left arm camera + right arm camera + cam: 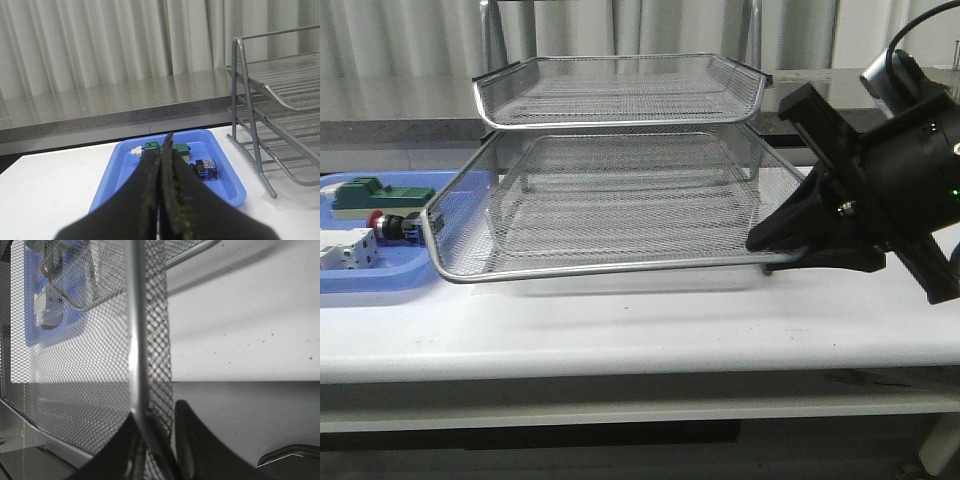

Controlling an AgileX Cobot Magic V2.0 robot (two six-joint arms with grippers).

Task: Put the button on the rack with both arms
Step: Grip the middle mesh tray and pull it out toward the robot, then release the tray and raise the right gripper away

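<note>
Right, I see the button (390, 226) lying in the blue tray (380, 277) at the table's left, between a green-topped block (377, 192) and a white terminal block (345, 249). The rack (620, 200) stands beside it. My right gripper (155, 432) pinches the pulled-out tier's wire rim. My left gripper (162, 165) hangs above the tray, fingers pressed together, holding nothing.

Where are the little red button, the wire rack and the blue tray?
button (390, 226), front view: its red head.
rack (620, 268), front view: front rim of pulled-out tier.
blue tray (380, 283), front view: its near rim.
</note>
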